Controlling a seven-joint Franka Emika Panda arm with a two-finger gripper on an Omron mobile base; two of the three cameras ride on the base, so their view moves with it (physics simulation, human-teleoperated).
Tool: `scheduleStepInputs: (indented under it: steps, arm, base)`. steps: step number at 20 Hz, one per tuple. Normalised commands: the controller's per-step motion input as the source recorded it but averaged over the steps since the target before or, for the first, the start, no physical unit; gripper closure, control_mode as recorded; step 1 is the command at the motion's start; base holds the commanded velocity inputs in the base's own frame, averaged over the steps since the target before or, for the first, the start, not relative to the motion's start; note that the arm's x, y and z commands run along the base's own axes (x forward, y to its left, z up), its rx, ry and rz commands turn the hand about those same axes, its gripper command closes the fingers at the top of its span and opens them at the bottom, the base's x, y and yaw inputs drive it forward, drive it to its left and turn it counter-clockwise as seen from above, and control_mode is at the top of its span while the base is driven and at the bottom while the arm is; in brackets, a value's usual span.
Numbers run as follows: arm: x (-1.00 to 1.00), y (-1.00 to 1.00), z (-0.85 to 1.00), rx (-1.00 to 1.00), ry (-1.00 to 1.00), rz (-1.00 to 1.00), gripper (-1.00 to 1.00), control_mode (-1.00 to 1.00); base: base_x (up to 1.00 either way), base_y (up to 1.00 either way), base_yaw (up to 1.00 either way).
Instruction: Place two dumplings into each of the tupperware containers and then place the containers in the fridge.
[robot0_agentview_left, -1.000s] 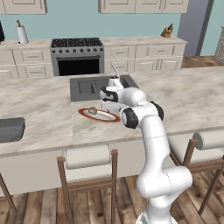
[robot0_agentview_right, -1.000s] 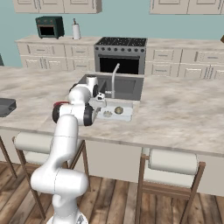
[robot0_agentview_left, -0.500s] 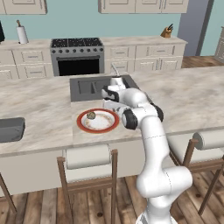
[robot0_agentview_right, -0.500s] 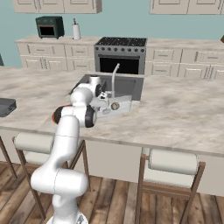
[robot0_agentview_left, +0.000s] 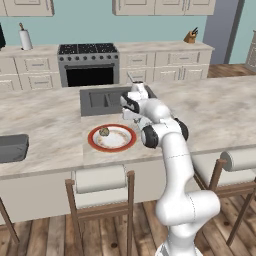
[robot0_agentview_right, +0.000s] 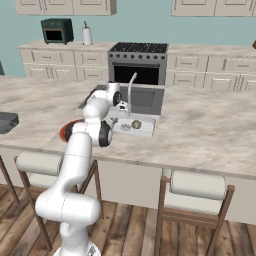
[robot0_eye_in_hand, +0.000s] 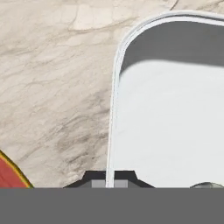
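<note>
A translucent tupperware container (robot0_agentview_right: 142, 131) lies on the island counter in front of the sink, with two dumplings inside it. In the hand view its pale rim (robot0_eye_in_hand: 114, 87) runs down between my two finger tips. My gripper (robot0_eye_in_hand: 109, 177) is shut on that rim at the container's left end (robot0_agentview_right: 118, 120). Left of the arm, a red-rimmed plate (robot0_agentview_left: 96, 145) holds another dumpling (robot0_agentview_left: 104, 132); its red edge (robot0_eye_in_hand: 6, 175) shows beside the hand. In the left base view my gripper (robot0_agentview_left: 136, 119) hangs just right of the plate and the arm hides the container. The fridge is out of view.
A dark sink (robot0_agentview_left: 102, 100) with a tall faucet (robot0_agentview_right: 131, 87) lies just behind the container. A flat dark grey object (robot0_agentview_left: 11, 148) sits at the counter's left. Stools (robot0_agentview_left: 99, 180) stand along the near edge. The steel oven (robot0_agentview_left: 89, 64) is at the back wall.
The jaws have gone from wide open to shut on the container's rim. The hand has risen, starting to lift the container by its left end.
</note>
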Motion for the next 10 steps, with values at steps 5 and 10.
scheduleStepInputs:
  steps: [5, 10]
  arm:
    - [-0.73, -0.05, 0.99, -0.05, 0.00, 0.06, 1.00, -1.00]
    - [-1.00, -0.01, 0.66, -0.18, 0.00, 0.16, 1.00, -1.00]
  base:
    - [0.00, 0.00, 0.00]
    - [0.00, 0.00, 0.00]
